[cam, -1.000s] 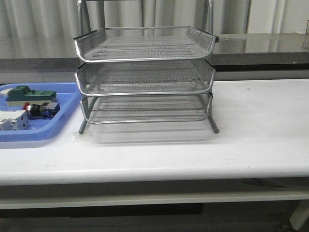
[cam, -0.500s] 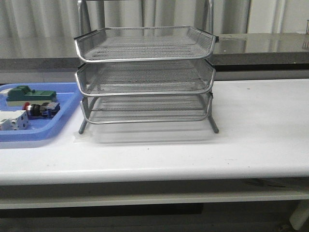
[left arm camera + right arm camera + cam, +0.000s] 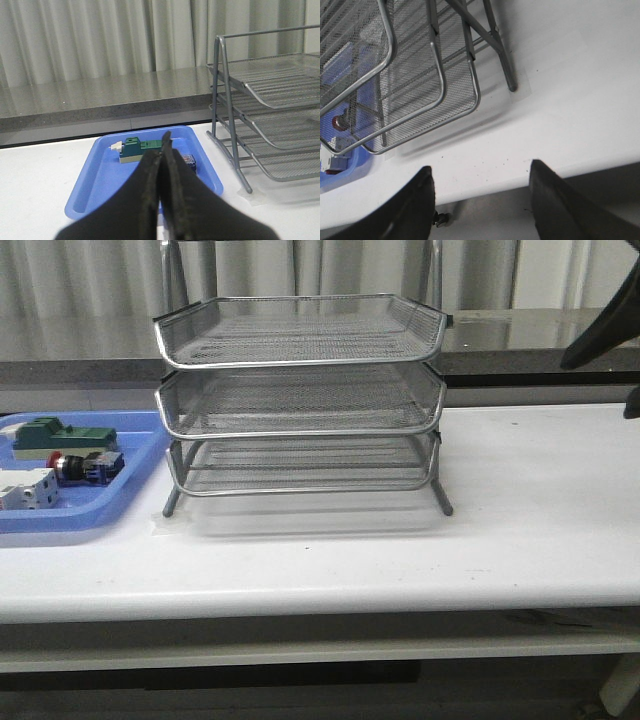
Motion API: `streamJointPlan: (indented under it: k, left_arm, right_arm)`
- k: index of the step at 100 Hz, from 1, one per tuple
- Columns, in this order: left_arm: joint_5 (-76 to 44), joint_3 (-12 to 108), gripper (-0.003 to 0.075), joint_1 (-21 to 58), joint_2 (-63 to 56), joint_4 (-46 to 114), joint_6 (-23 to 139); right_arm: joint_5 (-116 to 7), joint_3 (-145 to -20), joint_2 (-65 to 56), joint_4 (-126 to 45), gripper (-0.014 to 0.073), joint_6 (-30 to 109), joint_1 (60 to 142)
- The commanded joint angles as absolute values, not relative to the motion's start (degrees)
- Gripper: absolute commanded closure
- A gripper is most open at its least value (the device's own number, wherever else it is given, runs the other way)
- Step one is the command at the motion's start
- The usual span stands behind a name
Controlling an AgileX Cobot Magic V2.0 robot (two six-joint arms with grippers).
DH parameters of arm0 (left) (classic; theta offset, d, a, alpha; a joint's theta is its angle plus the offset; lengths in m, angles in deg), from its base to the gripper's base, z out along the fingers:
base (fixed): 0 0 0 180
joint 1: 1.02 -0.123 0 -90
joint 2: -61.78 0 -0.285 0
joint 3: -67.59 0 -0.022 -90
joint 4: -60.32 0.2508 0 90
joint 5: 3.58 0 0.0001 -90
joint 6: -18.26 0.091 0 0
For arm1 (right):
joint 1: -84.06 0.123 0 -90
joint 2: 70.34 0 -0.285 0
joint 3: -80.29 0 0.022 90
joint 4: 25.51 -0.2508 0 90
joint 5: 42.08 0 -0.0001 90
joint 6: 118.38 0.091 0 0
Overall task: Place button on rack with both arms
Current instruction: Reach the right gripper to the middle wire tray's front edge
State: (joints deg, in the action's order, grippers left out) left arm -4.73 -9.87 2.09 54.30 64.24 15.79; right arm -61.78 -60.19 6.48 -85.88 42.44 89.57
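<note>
Right tool [image 3: 480,200] spread; button [image 3: 75,467] in blue tray [image 3: 130,495].

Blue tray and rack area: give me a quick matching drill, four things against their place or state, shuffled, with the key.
Things:
1. button
2. rack
3. left gripper
4. right gripper

Place or state:
A. jaws open, above the table's front edge near a rack leg
B. lying in the blue tray, between the green block and the white switch
C. jaws shut, nothing held, pointing toward the blue tray
D. standing on the white table, all three tiers bare

Pairs: 1-B, 2-D, 3-C, 4-A
</note>
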Motion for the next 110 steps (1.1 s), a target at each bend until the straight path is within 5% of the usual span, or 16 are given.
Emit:
streamJointPlan:
  k: [1,35,110]
  left_arm:
    - [-0.03,-11.78,0.0741,1.99,56.00,63.98,15.20]
    - [-0.03,-11.78,0.0741,1.99,56.00,63.98,15.20]
    - [-0.03,-11.78,0.0741,1.99,56.00,63.98,15.20]
  right_arm:
    - [-59.96,-63.48,9.02,-94.18,0.0157,34.76,90.29]
    - [-65.26,-73.83,24.92,-111.71,0.0157,17.52,93.09]
    - [-74.57,-89.72,42.47,-113.95,0.0197,16.79,93.09]
